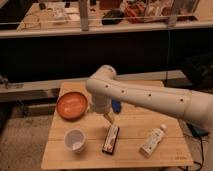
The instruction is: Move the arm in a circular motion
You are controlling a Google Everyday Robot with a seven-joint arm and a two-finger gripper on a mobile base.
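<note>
The arm (150,95) is stretched across the table (131,150); the gripper (108,119) is carried at its downturned end, above a dark packet (111,139); its opening cannot be judged.

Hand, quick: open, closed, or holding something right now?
Hand: cannot be told; it points down from the tip of the arm, over the table, by the upper end of the dark rectangular packet.

The arm (160,100) is a thick cream-white tube with a smooth shell, and small dark dots run in a row along its side. It swells into a rounded joint (102,82) and then continues as a shorter, stubbier segment. The gripper (108,120) is a narrow, pale tip at about 6 o'clock from that joint.
</note>
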